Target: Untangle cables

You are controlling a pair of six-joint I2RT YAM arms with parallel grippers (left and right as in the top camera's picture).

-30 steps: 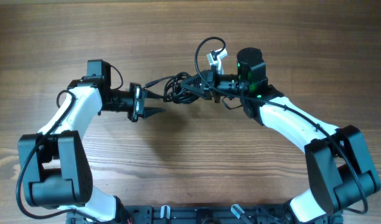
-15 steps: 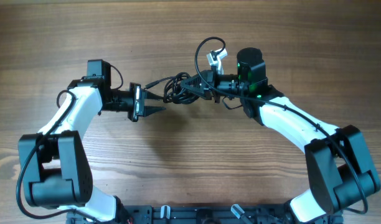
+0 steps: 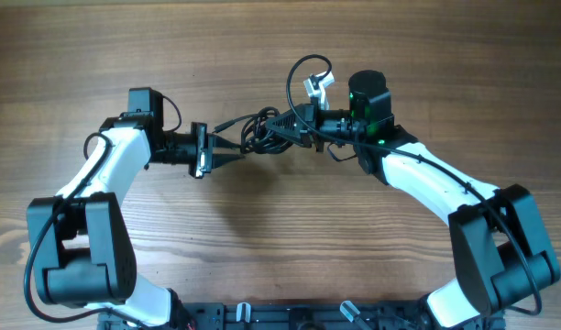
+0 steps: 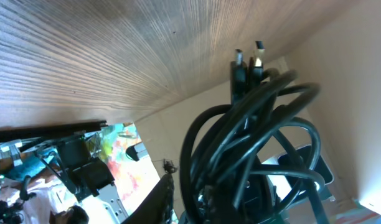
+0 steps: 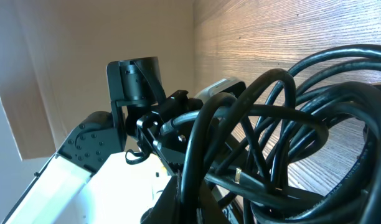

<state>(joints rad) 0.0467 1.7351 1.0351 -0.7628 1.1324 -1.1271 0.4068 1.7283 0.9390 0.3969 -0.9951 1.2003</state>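
**Cables Not Yet Freed Between My Two Arms**

Mid-table, the cables (image 3: pixel 255 133) hang as one tight black bunch between my grippers, well above the wood, as best I can judge from overhead. My right gripper (image 3: pixel 282 124) is clamped fully shut on the bunch's right side and carries it. My left gripper (image 3: pixel 236 158) sits at the lower left edge of the bunch with its fingers narrowed almost to a point. Whether they have actually pinched a strand I cannot tell, since the close view from that wrist is filled with overlapping loops.

By my reckoning the job has barely begun. No cord lies separate on the table (image 3: pixel 262 238), and both wrist views show coils crossing over and through one another. Every strand is left to be pulled free and laid out apart.

The bunch's long axis runs left to right along the line between my grippers. One thin end trails out toward my left arm. From the left wrist, a pair of plugs (image 4: pixel 248 61) stand side by side at the near edge of the bunch, their tips aimed toward the wood
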